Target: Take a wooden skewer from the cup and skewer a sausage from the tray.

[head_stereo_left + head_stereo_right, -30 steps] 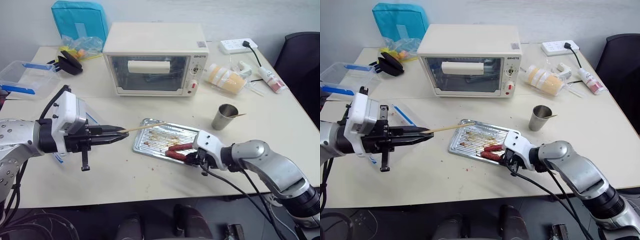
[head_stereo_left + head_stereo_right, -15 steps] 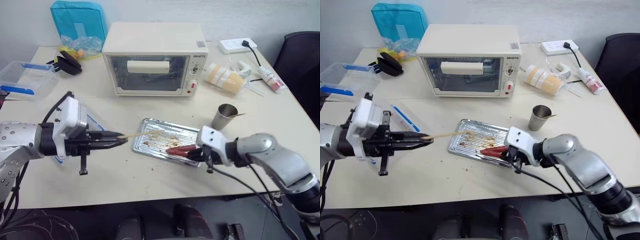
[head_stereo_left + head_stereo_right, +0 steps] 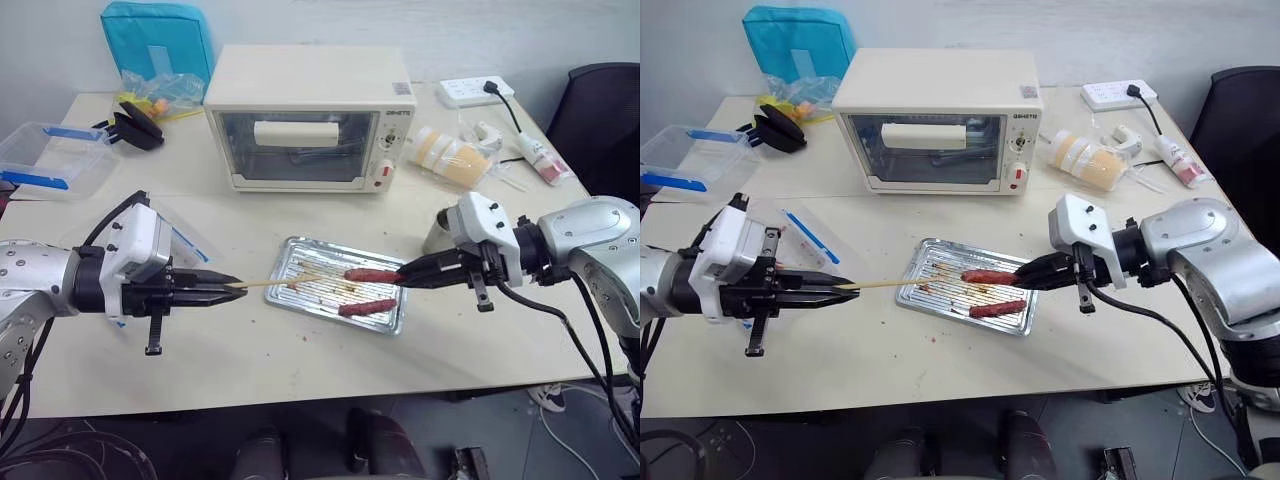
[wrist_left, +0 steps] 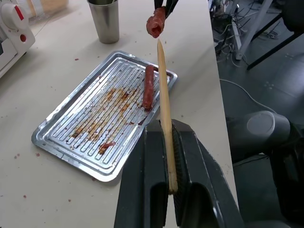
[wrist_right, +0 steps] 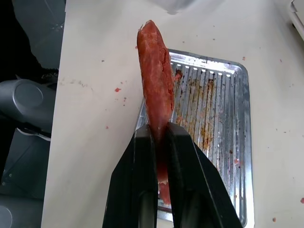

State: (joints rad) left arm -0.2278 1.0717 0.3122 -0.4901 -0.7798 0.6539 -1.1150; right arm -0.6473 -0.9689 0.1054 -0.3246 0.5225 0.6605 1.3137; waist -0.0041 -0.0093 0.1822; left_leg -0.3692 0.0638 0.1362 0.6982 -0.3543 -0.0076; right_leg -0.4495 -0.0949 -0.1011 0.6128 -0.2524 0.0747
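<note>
Left gripper (image 3: 232, 290): clamped on skewer (image 3: 290, 281), fingers level, pointing toward the tray.
Skewer: held by its butt end, shaft running out past the fingertips, free tip over the tray's near-left part, aimed at the lifted sausage; tip close to the sausage's end in the left wrist view, not touching.
Right gripper (image 3: 406, 279): clamped on sausage (image 3: 372, 275), fingers pointing back toward the left gripper.
Sausage: raised above the tray, gripped by one end, the other end sticking out free toward the skewer tip.
Second sausage (image 3: 366, 307): lying on the tray's ridged bottom, near the front right corner.
Tray (image 3: 300, 254): flat on table (image 3: 250, 350), between the two grippers, brown grease streaks on the ridges.
Cup (image 4: 104, 19): upright on the table just beyond the tray's right end, behind the right gripper.
Oven (image 3: 310, 118): cream, behind the tray, door closed.
</note>
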